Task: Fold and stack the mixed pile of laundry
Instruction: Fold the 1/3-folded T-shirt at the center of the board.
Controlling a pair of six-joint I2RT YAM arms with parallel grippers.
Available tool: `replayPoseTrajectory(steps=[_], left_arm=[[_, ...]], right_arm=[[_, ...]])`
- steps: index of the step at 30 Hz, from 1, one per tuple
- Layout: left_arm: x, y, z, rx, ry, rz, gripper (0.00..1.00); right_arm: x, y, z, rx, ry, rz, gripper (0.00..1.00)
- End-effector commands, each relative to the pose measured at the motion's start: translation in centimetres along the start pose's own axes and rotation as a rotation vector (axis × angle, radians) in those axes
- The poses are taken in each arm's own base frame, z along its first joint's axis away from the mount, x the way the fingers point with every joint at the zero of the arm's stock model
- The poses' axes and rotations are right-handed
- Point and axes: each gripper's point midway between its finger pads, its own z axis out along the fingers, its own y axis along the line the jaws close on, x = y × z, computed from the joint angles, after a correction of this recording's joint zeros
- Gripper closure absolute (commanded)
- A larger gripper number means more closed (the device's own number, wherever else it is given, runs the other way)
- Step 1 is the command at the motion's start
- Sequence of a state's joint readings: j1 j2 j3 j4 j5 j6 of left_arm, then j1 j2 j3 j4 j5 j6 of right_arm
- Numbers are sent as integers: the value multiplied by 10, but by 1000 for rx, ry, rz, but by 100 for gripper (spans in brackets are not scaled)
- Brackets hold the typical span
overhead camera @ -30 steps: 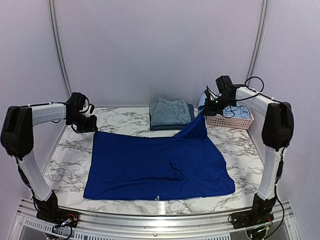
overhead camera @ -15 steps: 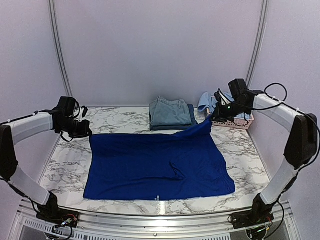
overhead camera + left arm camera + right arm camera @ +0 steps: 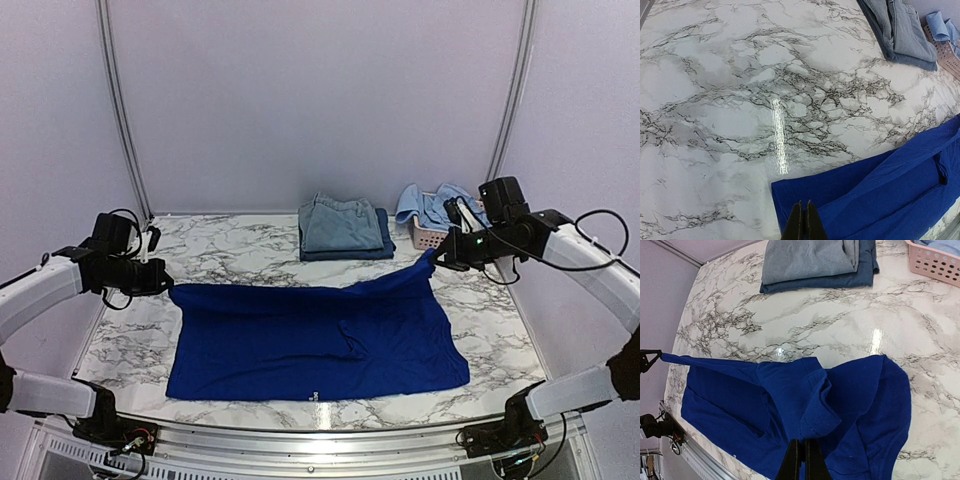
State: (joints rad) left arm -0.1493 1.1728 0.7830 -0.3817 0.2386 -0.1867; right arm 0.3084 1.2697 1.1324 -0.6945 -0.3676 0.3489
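1. Left gripper (image 3: 158,283) is pressed together on the far-left corner of the royal-blue T-shirt (image 3: 310,335);
2. The shirt lies spread mid-table, unfolded; the folded denim stack (image 3: 340,228) sits behind it (done, I'd say);
3. Right gripper (image 3: 437,258) pinches the far-right corner; a light-blue piece (image 3: 428,204) waits in the pink basket (image 3: 432,238).

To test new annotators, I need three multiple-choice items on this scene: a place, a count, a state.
1. Where is the pink plastic lattice basket? A far right; B near left; C centre.
2. How many garments form the folded stack? A two; B four; C six.
3. The royal-blue T-shirt is: A folded; B spread, held at both far corners; C in the basket.
Answers: A, it stands far right; A, faded denim lies on one navy piece; B, left gripper and right gripper are shut on its corners.
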Motion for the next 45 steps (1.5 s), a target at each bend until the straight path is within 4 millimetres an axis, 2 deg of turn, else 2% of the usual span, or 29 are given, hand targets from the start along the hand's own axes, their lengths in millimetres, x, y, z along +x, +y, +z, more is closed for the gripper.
replayPoseTrajectory(steps=[1,11,16,25,27,30,32,34,35,37,39,42,45], left_arm=[[19,6,-5,-19,30,-37,100],[48,7,8,-15,160,-153,100],[64,14,7,-76,281,-229,100],[92,13,0,-91,420,-286,100],[95,6,-2,-52,440,-278,90],[82,4,-9,-52,393,-250,66],[69,5,-13,-67,345,-228,58],[54,7,-17,-87,304,-213,56],[47,6,-18,-89,282,-208,53],[32,4,-20,-85,242,-192,47],[18,0,-21,-68,203,-171,43],[6,-7,-18,-39,174,-142,41],[3,-18,-9,-12,188,-106,40]], right_arm=[[24,4,-10,6,-7,53,100],[86,-11,-16,15,45,144,100],[103,-13,-16,6,74,170,100],[133,-22,-14,26,165,206,100],[138,-23,-14,28,186,204,100],[143,-7,-11,-73,224,180,100],[145,6,-14,-142,256,154,100],[149,15,-19,-187,297,121,100],[151,18,-22,-197,326,110,98],[150,25,-28,-216,355,85,81],[138,34,-33,-246,341,53,67],[106,32,-30,-193,274,9,51],[78,18,-11,-124,246,10,51]])
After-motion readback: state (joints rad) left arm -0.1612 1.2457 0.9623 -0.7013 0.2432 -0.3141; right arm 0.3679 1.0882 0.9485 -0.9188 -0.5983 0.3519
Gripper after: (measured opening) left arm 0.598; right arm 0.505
